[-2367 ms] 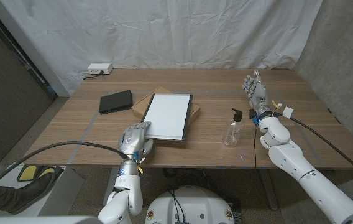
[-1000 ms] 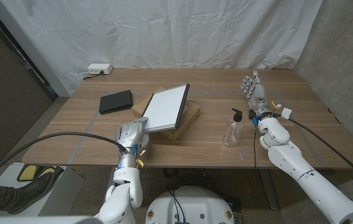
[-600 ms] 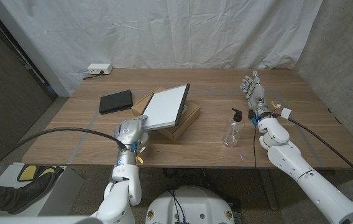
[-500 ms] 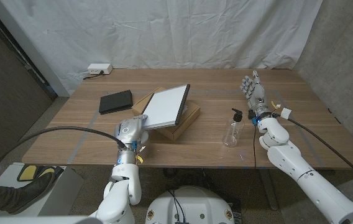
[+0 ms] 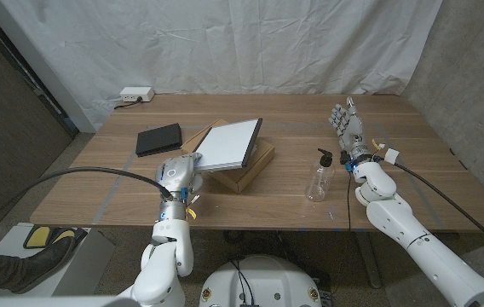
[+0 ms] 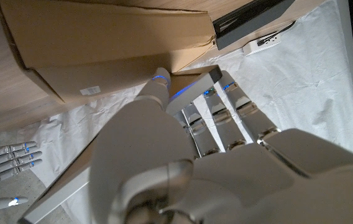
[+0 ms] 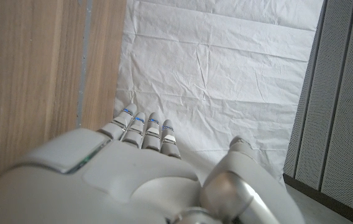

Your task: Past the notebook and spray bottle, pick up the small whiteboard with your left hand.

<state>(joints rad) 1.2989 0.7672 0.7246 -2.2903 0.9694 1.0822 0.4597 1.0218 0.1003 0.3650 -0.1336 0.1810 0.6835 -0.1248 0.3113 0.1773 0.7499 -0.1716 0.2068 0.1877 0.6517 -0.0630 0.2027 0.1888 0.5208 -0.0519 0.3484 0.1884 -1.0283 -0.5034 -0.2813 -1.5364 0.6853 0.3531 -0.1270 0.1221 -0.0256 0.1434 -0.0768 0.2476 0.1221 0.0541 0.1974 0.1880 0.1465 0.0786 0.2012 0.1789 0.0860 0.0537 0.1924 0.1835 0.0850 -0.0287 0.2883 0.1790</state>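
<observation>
Left hand (image 5: pixel 179 172) grips the near left corner of the whiteboard (image 5: pixel 232 143). Since 2.4 s ago the board has gone from flat to tilted, near edge raised off the cardboard box (image 5: pixel 244 167): pickup under way, far edge apparently not yet clear. Notebook (image 5: pixel 158 139) near left, spray bottle (image 5: pixel 318 177) well right; open room above. Right hand (image 5: pixel 348 128) empty, fingers straight.

Whiteboard (image 5: pixel 231 143) corner under left robot hand (image 5: pixel 180 173)
</observation>
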